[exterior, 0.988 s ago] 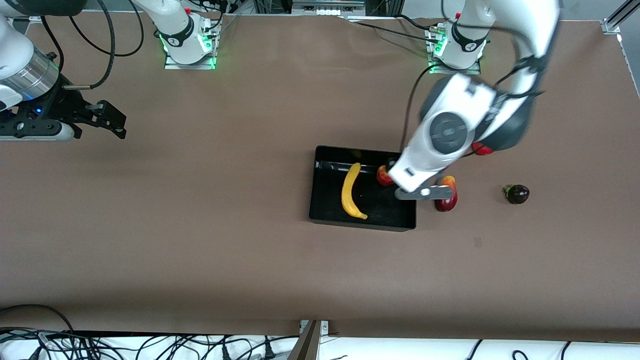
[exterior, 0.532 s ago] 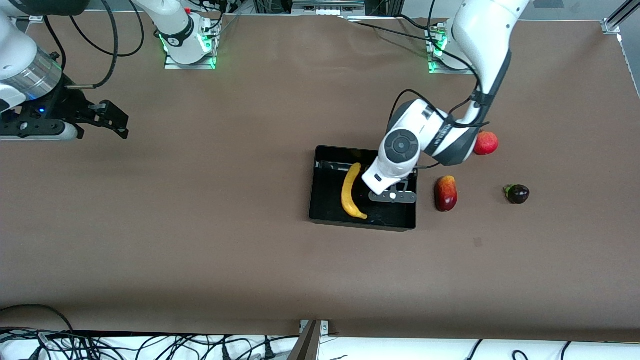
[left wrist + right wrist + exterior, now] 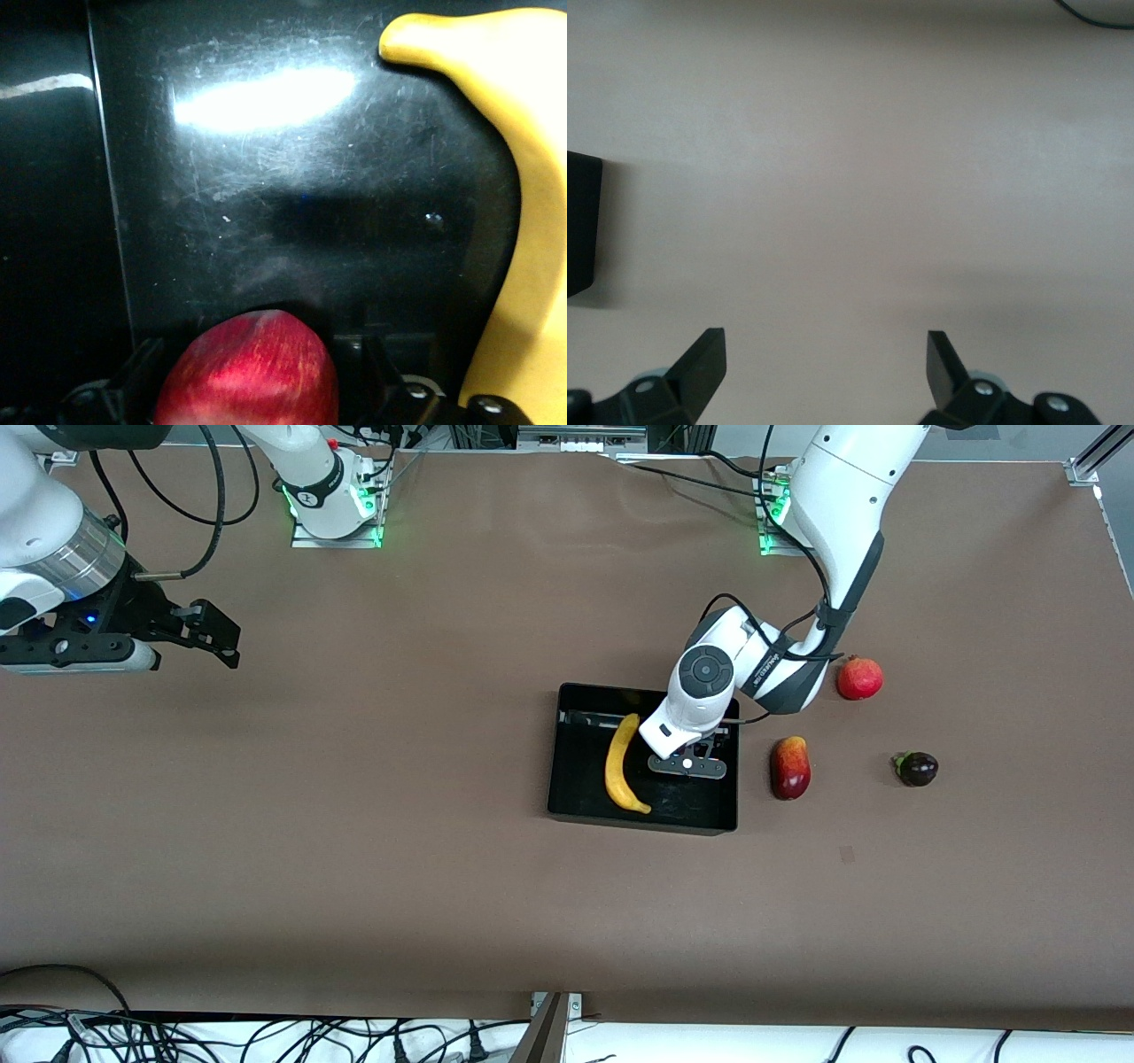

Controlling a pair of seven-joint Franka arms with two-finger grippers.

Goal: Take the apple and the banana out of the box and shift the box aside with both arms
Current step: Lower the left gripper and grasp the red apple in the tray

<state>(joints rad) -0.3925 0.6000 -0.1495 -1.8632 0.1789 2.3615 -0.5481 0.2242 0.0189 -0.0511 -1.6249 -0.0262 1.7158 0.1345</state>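
The black box sits mid-table with the yellow banana lying in it. My left gripper is low inside the box beside the banana, just starting to close around the red apple, which shows between its fingers just above the glossy box floor. The banana lies close alongside. In the front view the apple is hidden under the left wrist. My right gripper waits open and empty over bare table at the right arm's end; its fingertips stand wide apart.
A red-and-orange mango lies just outside the box toward the left arm's end. A red pomegranate and a small dark fruit lie farther that way. A corner of the box shows in the right wrist view.
My left arm has come down over the apple, which has stayed in the box near the banana. The right gripper has shifted slightly.
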